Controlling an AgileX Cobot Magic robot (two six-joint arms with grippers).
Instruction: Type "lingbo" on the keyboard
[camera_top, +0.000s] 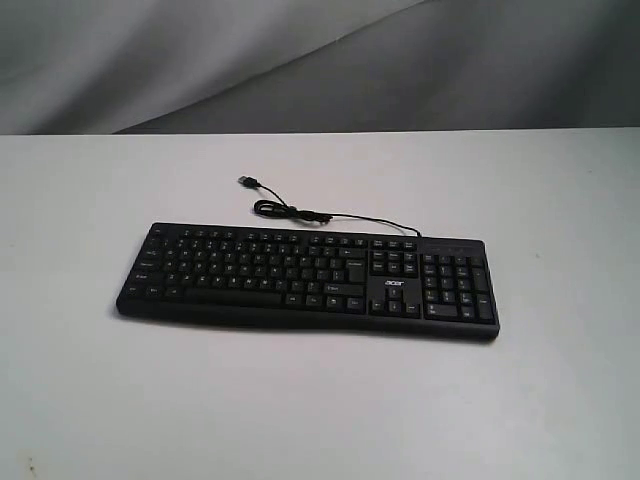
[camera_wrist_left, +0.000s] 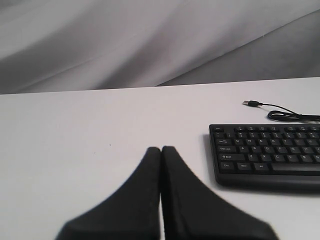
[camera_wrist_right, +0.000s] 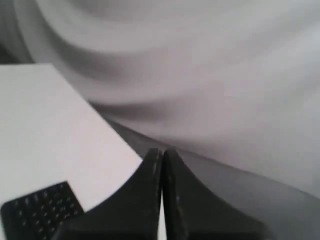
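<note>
A long black keyboard (camera_top: 305, 280) with a number pad and a small white logo lies flat in the middle of the white table (camera_top: 90, 400). Its thin black USB cable (camera_top: 290, 212) curls behind it, plug lying loose. Neither arm shows in the exterior view. In the left wrist view my left gripper (camera_wrist_left: 161, 149) is shut with nothing in it, over bare table beside the keyboard's (camera_wrist_left: 267, 155) left end. In the right wrist view my right gripper (camera_wrist_right: 162, 151) is shut and empty, with one corner of the keyboard (camera_wrist_right: 42, 210) below it.
A grey cloth backdrop (camera_top: 320, 60) hangs behind the table's far edge. White tabletop surrounds the keyboard on all sides. The table's edge (camera_wrist_right: 107, 125) runs close to the right gripper in its wrist view.
</note>
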